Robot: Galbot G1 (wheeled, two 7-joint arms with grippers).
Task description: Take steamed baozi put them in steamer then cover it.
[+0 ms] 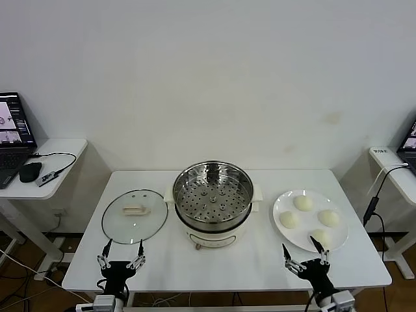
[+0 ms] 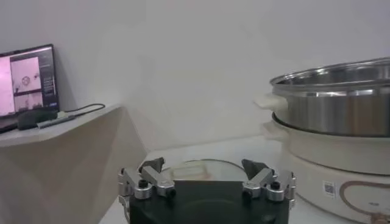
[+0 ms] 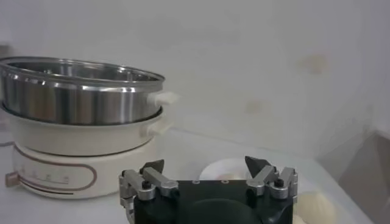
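Grippers, left (image 1: 121, 249) and right (image 1: 304, 251), are hanging wide open and empty at lower frame, buns (image 1: 303, 203) waiting on the plate (image 1: 279, 207) right of the centre steamer (image 1: 213, 192), cover (image 1: 134, 212) lying left; reaching for a bun looks next.

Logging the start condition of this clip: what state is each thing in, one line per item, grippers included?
steamer: uncovered, perforated tray empty.
cover: off the pot, lying flat on the table to the steamer's left, handle up.
steamed baozi: all four on the white plate, none moved.
left gripper: open, empty, at the near table edge by the cover.
right gripper: open, empty, at the near edge by the plate.
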